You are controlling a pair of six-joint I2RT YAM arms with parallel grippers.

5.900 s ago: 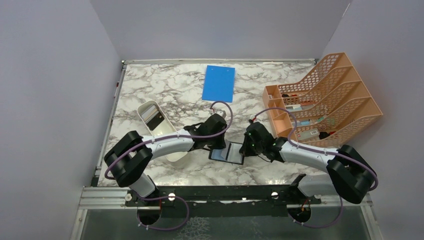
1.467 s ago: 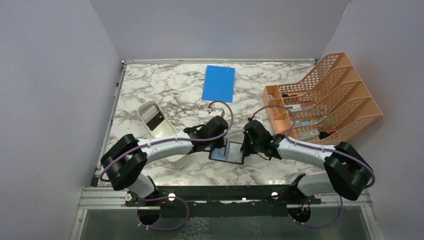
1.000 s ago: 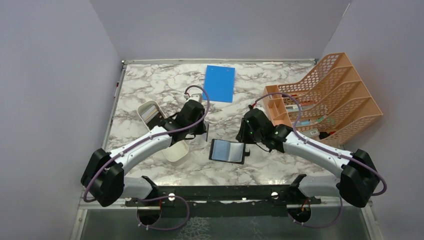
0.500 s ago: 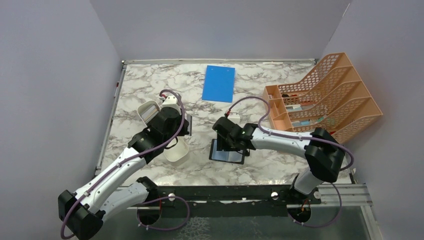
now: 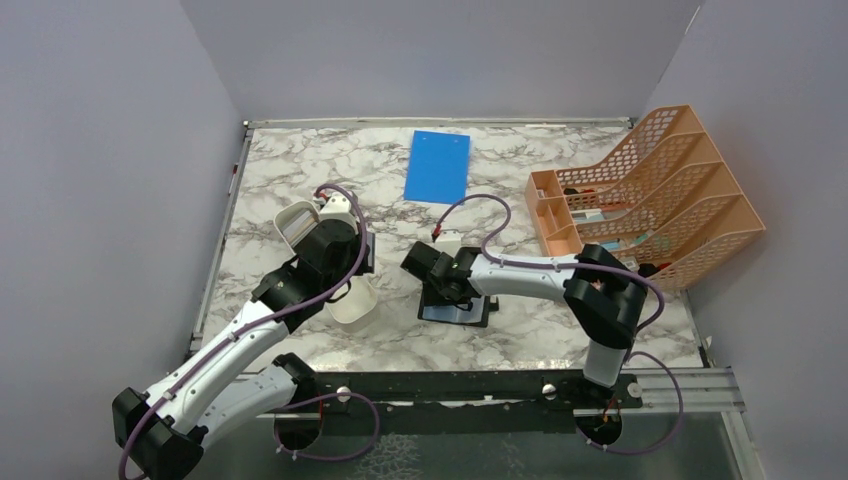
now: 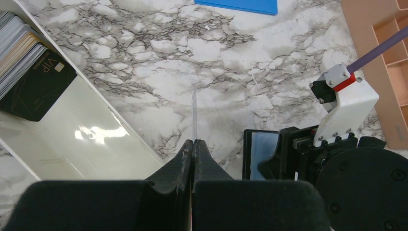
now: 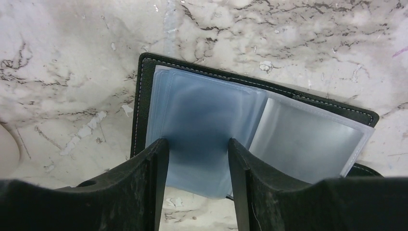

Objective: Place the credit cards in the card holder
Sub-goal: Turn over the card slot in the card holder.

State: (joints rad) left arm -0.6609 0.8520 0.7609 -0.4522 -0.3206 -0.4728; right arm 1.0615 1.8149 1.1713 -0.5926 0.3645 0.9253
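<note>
The card holder (image 5: pixel 472 313) lies open on the marble, its grey-blue pockets (image 7: pixel 207 110) facing up. My right gripper (image 7: pixel 197 147) hangs open just over the left pocket page, one finger at each side and nothing held; from above it (image 5: pixel 445 288) covers the holder's left half. My left gripper (image 6: pixel 193 142) is shut on a credit card (image 6: pixel 194 113), seen edge-on as a thin line, to the left of the holder (image 6: pixel 260 149). In the top view that gripper (image 5: pixel 360 256) sits beside the white tray. More credit cards (image 6: pixel 29 72) are stacked in the tray's far end.
The white oblong tray (image 5: pixel 358 305) lies left of the holder, under the left arm. A blue board (image 5: pixel 437 166) lies at the back centre. An orange mesh rack (image 5: pixel 650 200) stands at the right. Grey walls close in the table.
The left arm has drawn back leftwards toward the tray, keeping the card in its shut jaws. The right arm has swung left over the card holder and its jaws have widened.
</note>
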